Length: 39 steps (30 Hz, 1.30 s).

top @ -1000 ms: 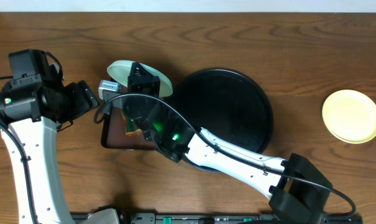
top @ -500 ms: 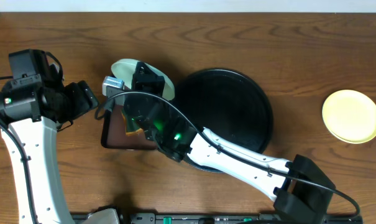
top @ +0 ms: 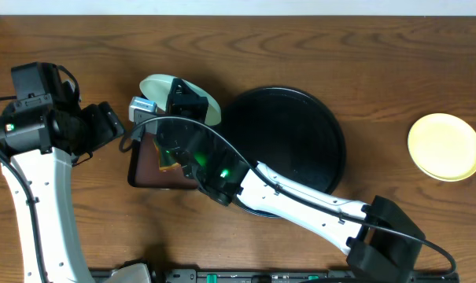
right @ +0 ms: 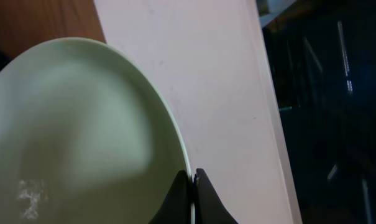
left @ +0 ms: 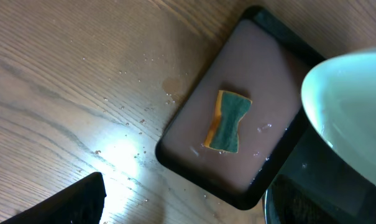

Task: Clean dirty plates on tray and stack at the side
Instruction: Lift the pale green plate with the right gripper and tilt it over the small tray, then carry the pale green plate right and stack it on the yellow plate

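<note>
1. Big black tray first: it sits mid-desk, a little toward the far edge. I see no plate on the part my right arm isn't covering. That arm reaches across its near-left rim, so I judge the tray is largely cleared.
2. The brown tray lies left of the black one, toward the left half of the desk. It looks like my wash station, which is why the arm is parked over it.
3. The mint plate is off the desk and tilted, over the far end of the brown tray. I'd say it hangs there so that any drips or crumbs land in the brown tray and not on the wood.
4. The yellow plate rests flat by the right edge, well apart from everything. That reads as the stacking spot.
5. The sponge lies loose in the middle of the brown tray, with nobody touching it.
6. The right gripper is pinched tight on the mint plate's rim, an edge hold that leaves the face free for wiping.
7. The left gripper hovers near the left edge, pointing at the brown tray. Its jaws stand wide open, and my guess is it goes for the sponge.
</note>
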Motion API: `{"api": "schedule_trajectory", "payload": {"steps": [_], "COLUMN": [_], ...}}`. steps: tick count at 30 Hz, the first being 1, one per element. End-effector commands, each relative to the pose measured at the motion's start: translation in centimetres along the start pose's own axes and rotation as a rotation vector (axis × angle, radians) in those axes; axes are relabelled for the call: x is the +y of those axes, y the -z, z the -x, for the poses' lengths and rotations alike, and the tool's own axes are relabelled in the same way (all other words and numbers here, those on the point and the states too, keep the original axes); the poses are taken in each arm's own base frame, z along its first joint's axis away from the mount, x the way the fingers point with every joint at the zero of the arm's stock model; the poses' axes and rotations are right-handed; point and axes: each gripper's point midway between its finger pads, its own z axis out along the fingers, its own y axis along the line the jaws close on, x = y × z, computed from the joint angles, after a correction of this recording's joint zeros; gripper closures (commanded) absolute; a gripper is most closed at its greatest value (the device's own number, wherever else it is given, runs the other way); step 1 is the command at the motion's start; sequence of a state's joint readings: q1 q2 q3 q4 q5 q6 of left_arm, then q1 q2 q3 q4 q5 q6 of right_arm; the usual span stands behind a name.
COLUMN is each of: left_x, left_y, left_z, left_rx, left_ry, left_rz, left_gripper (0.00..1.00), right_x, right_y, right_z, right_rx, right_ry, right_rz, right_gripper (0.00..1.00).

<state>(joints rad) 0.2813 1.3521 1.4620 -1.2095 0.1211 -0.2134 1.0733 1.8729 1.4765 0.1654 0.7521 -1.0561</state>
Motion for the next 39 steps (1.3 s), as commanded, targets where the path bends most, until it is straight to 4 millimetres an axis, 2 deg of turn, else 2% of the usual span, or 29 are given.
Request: {"api": "schedule_trajectory", "payload": {"steps": [1, 5, 34, 35, 37, 39], "left_x": [0.2, 0.2, 0.2, 0.2, 0.2, 0.2], "left_y": [0.4, 0.4, 0.4, 0.4, 0.4, 0.4], "left_z": [0.2, 0.2, 0.2, 0.2, 0.2, 0.2], "left_rx": [-0.013, -0.013, -0.013, -0.013, -0.013, -0.013], "left_ry": [0.012, 0.012, 0.012, 0.012, 0.012, 0.012], "left_rz": [0.007, 0.007, 0.007, 0.007, 0.007, 0.007], "left_gripper": [0.14, 0.14, 0.13, 0.13, 0.13, 0.13], "right_x": [-1.8, -0.1, -0.6, -0.8, -1.4, -1.5], "right_y": [0.8, 1.2, 1.2, 1.1, 0.6, -0.3], "right_z": [1.0, 1.6, 1.6, 1.3, -0.6, -4.0], "right_rx": [-0.021, -0.049, -0.045, -0.031, 0.046, 0.157], "right_ry": [-0.035, 0.039, -0.017, -0.041, -0.157, -0.363], "right_rz": [-0.044, 0.019, -0.002, -0.009, -0.041, -0.064], "right_gripper": [0.99, 0.99, 0.99, 0.99, 0.99, 0.99]}}
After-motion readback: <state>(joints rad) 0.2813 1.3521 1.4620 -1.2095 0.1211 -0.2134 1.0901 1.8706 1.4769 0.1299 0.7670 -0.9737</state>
